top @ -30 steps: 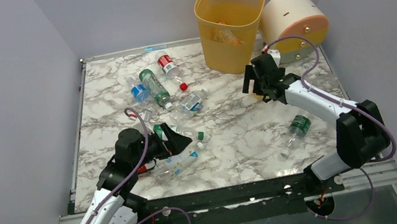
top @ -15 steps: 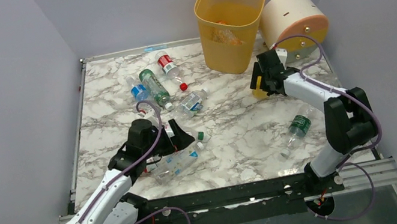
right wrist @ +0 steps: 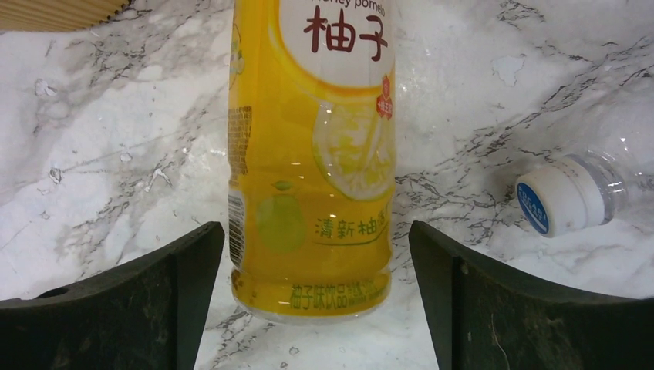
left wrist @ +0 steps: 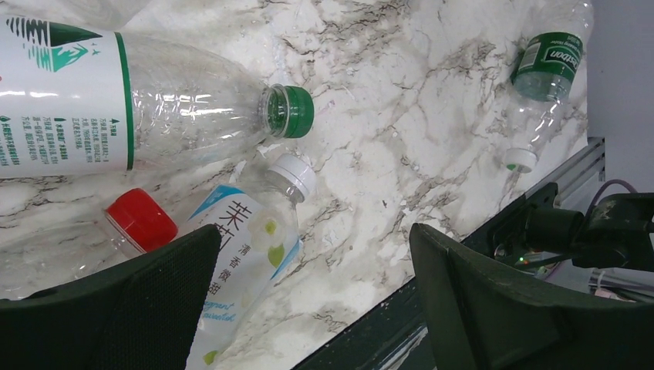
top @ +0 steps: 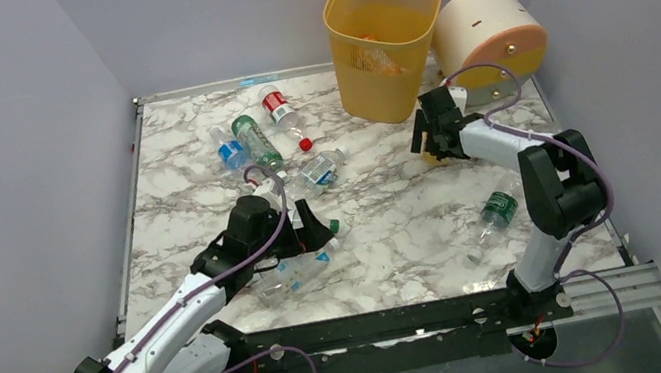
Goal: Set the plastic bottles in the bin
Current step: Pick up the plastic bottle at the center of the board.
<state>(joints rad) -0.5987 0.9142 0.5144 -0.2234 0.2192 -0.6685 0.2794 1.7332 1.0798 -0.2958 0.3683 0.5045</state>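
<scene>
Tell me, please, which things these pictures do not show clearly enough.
- Yellow bottle: cap end cut off by the top edge of the right wrist view. The right claw covers most of it in the top view.
- Red-capped bottle: part of its body hidden behind a finger of the left claw, left wrist view.
- Bin: contents too small and hazy to count, top view.

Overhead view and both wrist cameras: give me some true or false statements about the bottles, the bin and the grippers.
1. The right gripper is open, with the yellow bottle lying between its fingers. True.
2. The bin lies tipped on its side. False: it stands upright.
3. The left gripper is shut on a bottle. False: it is open and holds nothing.
4. A green-capped bottle lies on the table. True.
</scene>
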